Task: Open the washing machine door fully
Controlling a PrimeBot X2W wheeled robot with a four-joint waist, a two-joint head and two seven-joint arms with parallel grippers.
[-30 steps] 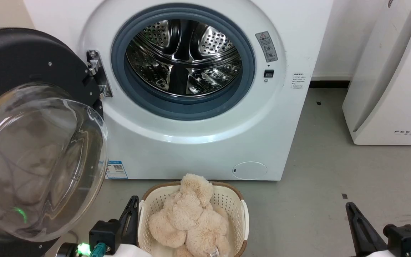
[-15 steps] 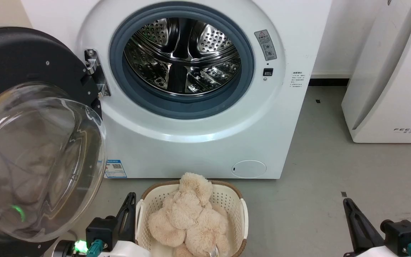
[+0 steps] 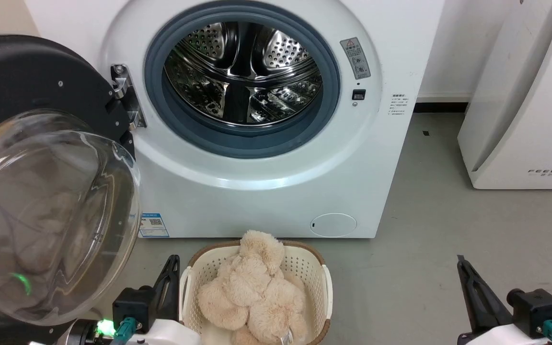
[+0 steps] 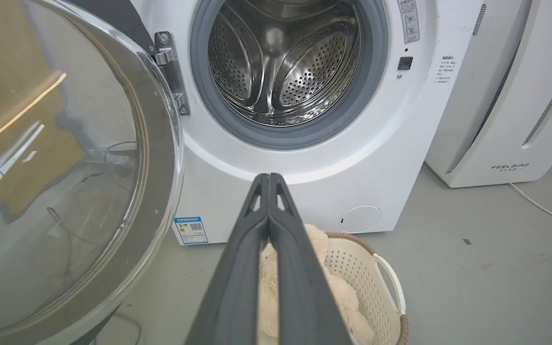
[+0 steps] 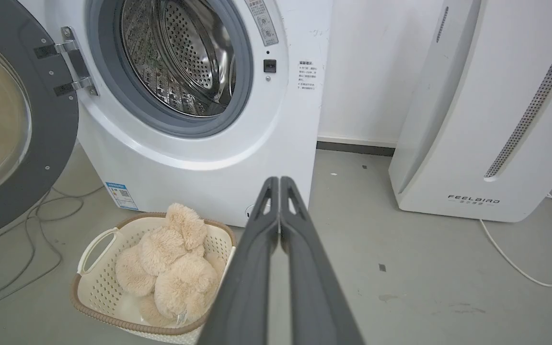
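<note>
The white washing machine stands ahead with its steel drum exposed inside the blue-grey gasket. Its round door hangs swung out wide on the left hinge, inner grey rim and bulging clear glass bowl facing me; it shows again in the left wrist view and the right wrist view. My left gripper sits low by the basket, shut and empty, apart from the door. My right gripper is low on the right, shut with nothing in it.
A cream basket holding a beige plush toy sits on the grey floor before the machine. A white FEELBIRD appliance stands at the right, with a white cable on the floor. Dark cables lie under the door.
The whole head view has shifted slightly, so the camera has moved. Both grippers sit a little higher and further left in it, still shut. The door stays swung wide.
</note>
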